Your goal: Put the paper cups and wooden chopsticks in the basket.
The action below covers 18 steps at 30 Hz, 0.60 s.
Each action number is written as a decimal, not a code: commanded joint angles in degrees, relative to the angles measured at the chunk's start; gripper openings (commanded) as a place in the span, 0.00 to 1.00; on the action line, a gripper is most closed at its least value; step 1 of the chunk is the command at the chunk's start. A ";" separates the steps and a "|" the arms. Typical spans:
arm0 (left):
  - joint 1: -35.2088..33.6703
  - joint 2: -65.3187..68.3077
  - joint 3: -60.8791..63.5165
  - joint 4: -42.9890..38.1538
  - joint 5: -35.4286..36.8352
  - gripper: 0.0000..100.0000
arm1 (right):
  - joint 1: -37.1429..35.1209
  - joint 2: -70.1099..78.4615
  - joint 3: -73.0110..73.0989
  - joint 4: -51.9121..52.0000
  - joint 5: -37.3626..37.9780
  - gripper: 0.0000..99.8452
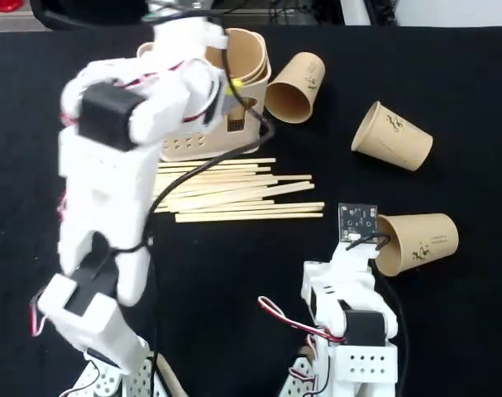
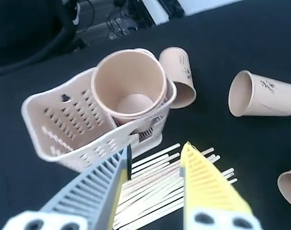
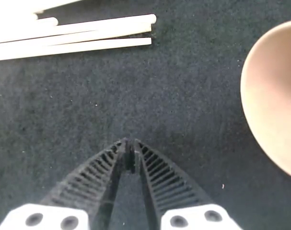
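The left pincer hangs partly open and empty above the wooden chopsticks, which lie in a loose bundle on the black surface just beside the basket. Nested paper cups stand upright in one end of the basket; there seem to be two. Three others lie tipped over: a cup by the basket, a second cup farther off, and a third cup near the right pincer, which is closed, gripping nothing and low over the surface.
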 commanded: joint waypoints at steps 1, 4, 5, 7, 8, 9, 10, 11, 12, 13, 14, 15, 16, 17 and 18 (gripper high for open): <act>-8.22 -7.74 2.77 0.70 0.18 0.18 | 0.26 -2.86 -0.31 0.26 -0.18 0.02; -18.86 -13.98 11.91 0.70 0.00 0.18 | -0.79 -2.86 -0.31 0.26 -0.18 0.02; -22.20 -16.53 15.78 0.70 0.00 0.18 | -2.37 -2.86 -0.31 0.26 -0.09 0.02; -27.65 -22.59 25.36 0.70 0.09 0.19 | -6.07 -2.86 -0.31 0.26 -0.18 0.02; -29.41 -26.02 30.55 0.70 0.00 0.19 | -7.47 -2.86 -0.31 0.26 -0.18 0.02; -30.81 -30.07 35.91 0.62 -0.18 0.19 | -8.53 -2.86 -0.31 0.26 -0.18 0.02; -32.04 -34.02 41.36 0.26 -1.32 0.19 | -9.23 -2.86 -0.31 0.26 -0.18 0.02; -33.36 -37.45 46.81 -1.23 -3.43 0.19 | -9.41 -2.86 -0.31 0.26 -0.18 0.03; -35.03 -40.79 53.23 -3.96 -5.10 0.19 | -9.23 -2.86 -0.31 0.26 -0.18 0.03; -36.53 -44.31 60.44 -8.26 -6.33 0.19 | -8.44 -2.86 -0.31 0.35 0.18 0.03; -37.76 -47.21 67.74 -12.66 -6.68 0.19 | -7.38 -2.86 -0.40 0.00 0.53 0.03; -39.08 -50.11 74.95 -17.14 -6.95 0.19 | -6.33 -2.86 -0.48 -1.58 2.46 0.03; -40.22 -52.57 82.07 -21.71 -6.95 0.19 | -5.27 -2.77 -0.48 -3.16 6.42 0.03; -41.54 -55.03 89.19 -26.20 -6.95 0.19 | -3.69 -2.77 -0.48 -4.22 12.22 0.03; -42.51 -57.14 96.04 -30.68 -6.95 0.19 | -1.67 -2.86 -0.75 -5.27 19.43 0.03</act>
